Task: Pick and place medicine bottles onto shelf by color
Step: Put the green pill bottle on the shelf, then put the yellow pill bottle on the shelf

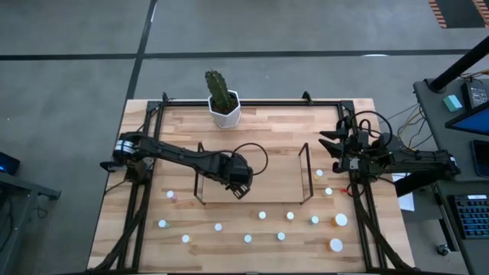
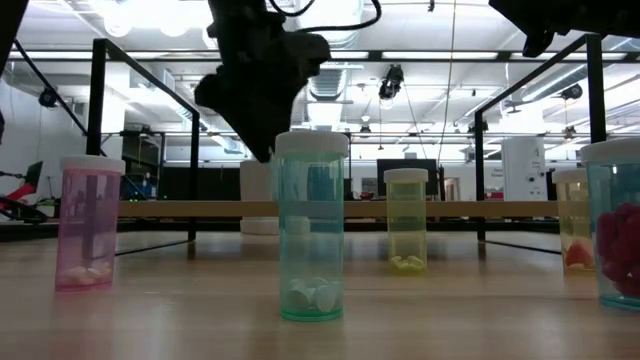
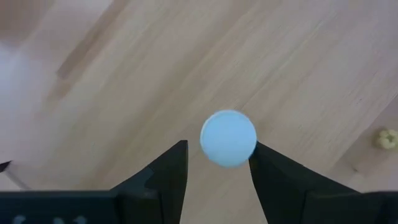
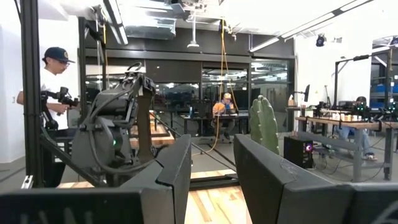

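While the right gripper waits at the right edge of the table, lifted off the wood and holding nothing, its fingers parted by a narrow gap, the left gripper reaches over the shelf in the middle of the table. Seen from its wrist, the left gripper's two fingers stand on either side of a white-capped bottle set upright on the shelf's wooden floor; the left finger is clear of the cap and the right one sits right at its edge, so the grip looks let go rather than clenched. The bottle's colour cannot be told from above. The other bottles stand scattered on the near side of the table in front of the shelf, among them a pink bottle, a greenish bottle and a yellow bottle. A potted cactus stands at the far edge.
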### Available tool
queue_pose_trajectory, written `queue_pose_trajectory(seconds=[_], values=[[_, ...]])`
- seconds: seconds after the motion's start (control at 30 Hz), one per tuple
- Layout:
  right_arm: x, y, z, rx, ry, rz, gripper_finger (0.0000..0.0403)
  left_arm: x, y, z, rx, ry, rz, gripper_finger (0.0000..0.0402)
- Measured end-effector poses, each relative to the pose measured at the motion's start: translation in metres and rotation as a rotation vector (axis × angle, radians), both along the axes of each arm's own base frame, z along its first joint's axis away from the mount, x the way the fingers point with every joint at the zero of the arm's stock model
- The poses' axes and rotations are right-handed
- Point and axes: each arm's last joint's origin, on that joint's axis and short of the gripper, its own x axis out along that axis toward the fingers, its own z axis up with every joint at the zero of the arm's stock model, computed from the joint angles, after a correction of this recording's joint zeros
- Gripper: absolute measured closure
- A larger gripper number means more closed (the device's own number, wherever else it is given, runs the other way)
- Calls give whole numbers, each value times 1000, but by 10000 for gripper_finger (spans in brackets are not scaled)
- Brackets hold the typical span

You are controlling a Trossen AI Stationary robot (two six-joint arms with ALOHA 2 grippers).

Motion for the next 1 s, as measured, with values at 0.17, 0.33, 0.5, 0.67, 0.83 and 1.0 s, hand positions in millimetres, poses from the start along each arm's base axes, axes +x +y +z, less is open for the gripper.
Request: queue_pose_trajectory(seconds=[0.17,0.33,0.5,0.67,0.83,1.0], values=[[-1,0,10,5,-27,4,291,-10,2,17,1,-23,-16,249],[4,3,16,18,23,39,291,-21,3,35,-3,-74,-25,249],[29,9,15,-22,149,74,291,-30,3,57,30,-123,-143,249],[53,22,21,-99,235,128,291,-48,-8,87,122,-209,-437,249],[68,41,38,-157,260,133,292,-80,-20,128,242,-419,-690,249],[85,66,63,-181,347,119,302,-117,-33,148,351,-659,-861,249]])
